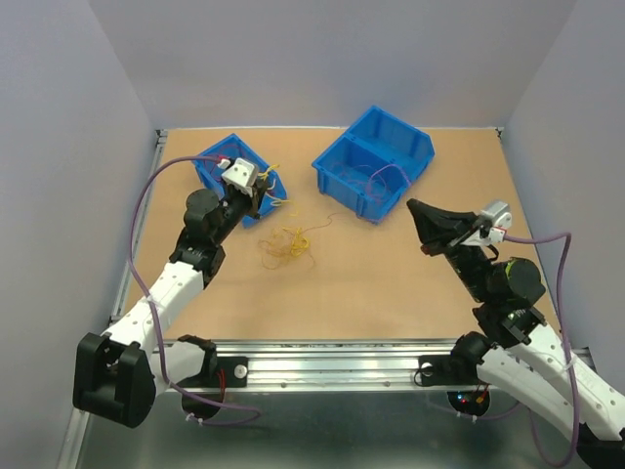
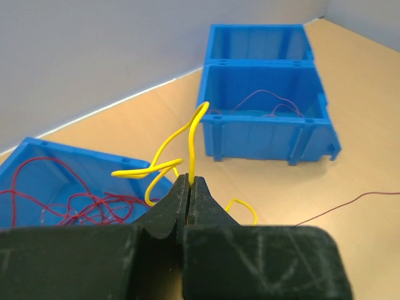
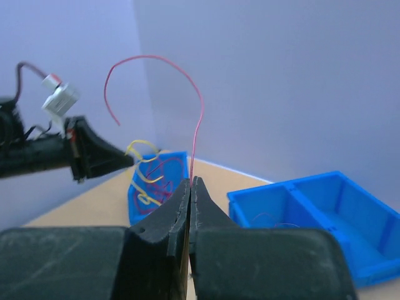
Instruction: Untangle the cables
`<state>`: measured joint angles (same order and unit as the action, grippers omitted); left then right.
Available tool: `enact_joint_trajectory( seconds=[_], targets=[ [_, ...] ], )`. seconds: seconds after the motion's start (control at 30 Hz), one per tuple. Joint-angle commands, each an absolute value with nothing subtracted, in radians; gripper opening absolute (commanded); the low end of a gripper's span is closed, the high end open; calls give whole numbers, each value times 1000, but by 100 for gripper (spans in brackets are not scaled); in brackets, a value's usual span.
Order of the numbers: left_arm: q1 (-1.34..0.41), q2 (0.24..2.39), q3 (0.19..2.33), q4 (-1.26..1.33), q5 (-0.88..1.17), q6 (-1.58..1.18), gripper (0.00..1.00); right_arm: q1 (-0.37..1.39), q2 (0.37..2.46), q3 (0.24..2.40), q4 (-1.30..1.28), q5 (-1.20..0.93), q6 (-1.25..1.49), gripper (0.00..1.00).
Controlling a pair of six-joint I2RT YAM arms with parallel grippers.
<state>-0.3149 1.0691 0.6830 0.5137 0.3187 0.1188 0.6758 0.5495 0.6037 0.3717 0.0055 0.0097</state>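
Observation:
My left gripper (image 2: 189, 181) is shut on a yellow cable (image 2: 190, 134) that curls up from its jaws; in the top view the gripper (image 1: 266, 191) hangs at the right edge of the small blue bin (image 1: 208, 164). My right gripper (image 3: 191, 181) is shut on a thin red cable (image 3: 199, 103) that arcs up and over to the left; in the top view it (image 1: 412, 205) is raised over the right of the table. A loose orange-yellow tangle (image 1: 286, 246) lies on the table between the arms.
The small bin holds several red wires (image 2: 62, 200). A two-compartment blue bin (image 1: 376, 161) stands at the back centre with a thin dark-red wire (image 2: 269, 100) inside. Another thin wire (image 2: 350, 203) lies on the table. Walls close in the left, back and right.

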Motion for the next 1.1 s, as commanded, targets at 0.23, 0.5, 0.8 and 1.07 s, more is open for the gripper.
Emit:
enact_joint_trajectory(
  seconds=[0.23,0.5,0.8,1.07],
  targets=[
    [-265,1039,713,577,-92,58,0,680,249,456,497,719,92,0],
    [-258,965,663,626,-115,44,0,680,92,336,609,931,54,0],
    [-258,928,632,656,-42,37,0,681,128,350,554,693,55,1],
    [-258,916,609,687,224,51,0,681,572,650,146,394,169,2]
  ],
)
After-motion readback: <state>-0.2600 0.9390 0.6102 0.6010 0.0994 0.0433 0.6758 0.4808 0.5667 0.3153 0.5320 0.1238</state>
